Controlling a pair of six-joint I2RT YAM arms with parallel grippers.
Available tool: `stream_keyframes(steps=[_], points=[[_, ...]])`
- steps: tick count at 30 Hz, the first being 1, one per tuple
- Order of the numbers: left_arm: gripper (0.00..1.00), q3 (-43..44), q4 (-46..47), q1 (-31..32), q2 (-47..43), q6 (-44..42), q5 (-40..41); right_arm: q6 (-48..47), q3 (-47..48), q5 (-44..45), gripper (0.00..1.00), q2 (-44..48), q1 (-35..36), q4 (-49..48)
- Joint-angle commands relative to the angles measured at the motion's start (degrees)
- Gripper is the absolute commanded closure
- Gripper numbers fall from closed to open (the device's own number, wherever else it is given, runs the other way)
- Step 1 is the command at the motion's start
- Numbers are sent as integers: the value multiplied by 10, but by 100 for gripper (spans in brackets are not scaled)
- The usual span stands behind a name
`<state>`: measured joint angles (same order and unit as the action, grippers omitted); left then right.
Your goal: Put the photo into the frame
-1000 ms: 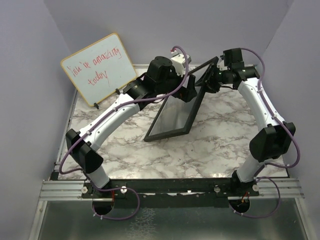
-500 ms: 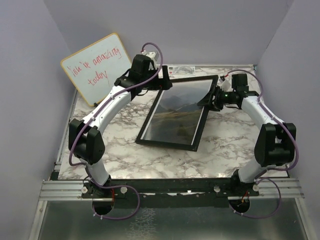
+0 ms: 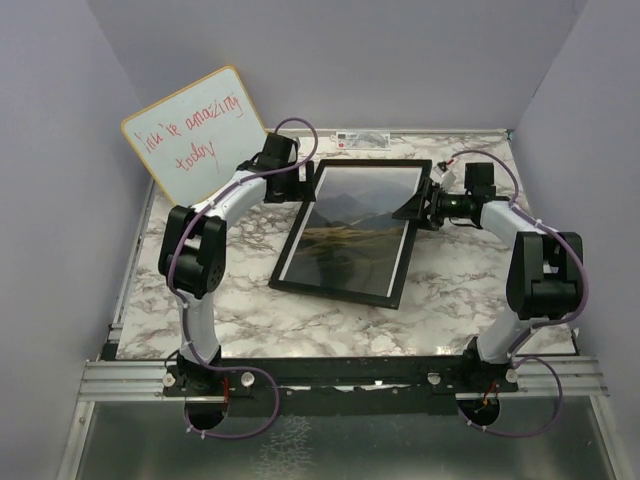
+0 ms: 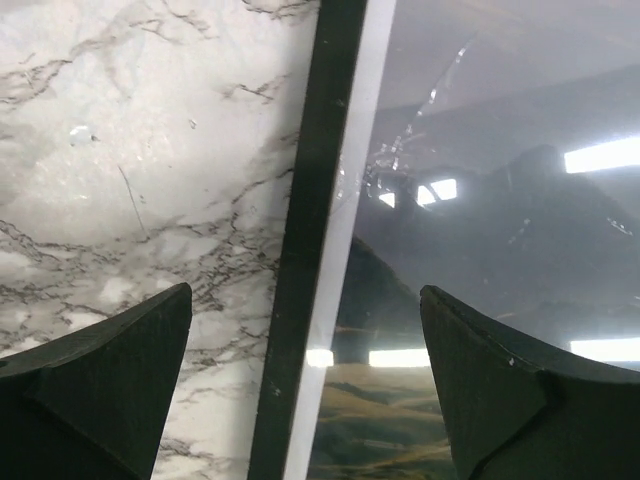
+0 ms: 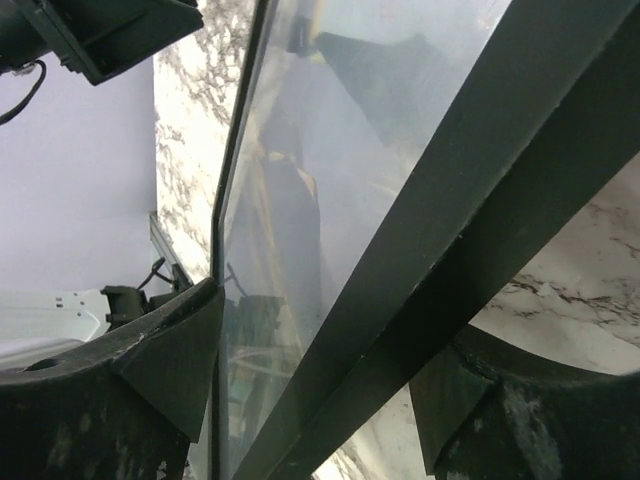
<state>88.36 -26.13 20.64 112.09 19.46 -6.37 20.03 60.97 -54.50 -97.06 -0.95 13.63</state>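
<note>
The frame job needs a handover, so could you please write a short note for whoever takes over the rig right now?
Fingers: the left fingers are open, straddling the left rail of the frame near its far corner; the right fingers are open around its right rail, not clamped.
Things: the frame lies black face up, its right side still raised off the table, the photo showing behind its glass.
Done: the photo appears to be in the frame.
Left: likely just drawing both arms clear.
</note>
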Motion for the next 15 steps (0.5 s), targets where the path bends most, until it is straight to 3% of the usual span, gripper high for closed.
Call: stream_keyframes(steps=[1,5,11,15], points=[[3,39,3,-16,34,-38,3,-9,-13,-7,25,-21,-12,-50],[1,60,6,-25,63,-63,-33,-6,-11,54,21,-33,-17,-49],[1,80,16,-39,104,-52,-93,27,12,285,15,-34,-19,-4],[1,71,24,-41,109,-45,-99,42,22,368,13,-44,-19,20]])
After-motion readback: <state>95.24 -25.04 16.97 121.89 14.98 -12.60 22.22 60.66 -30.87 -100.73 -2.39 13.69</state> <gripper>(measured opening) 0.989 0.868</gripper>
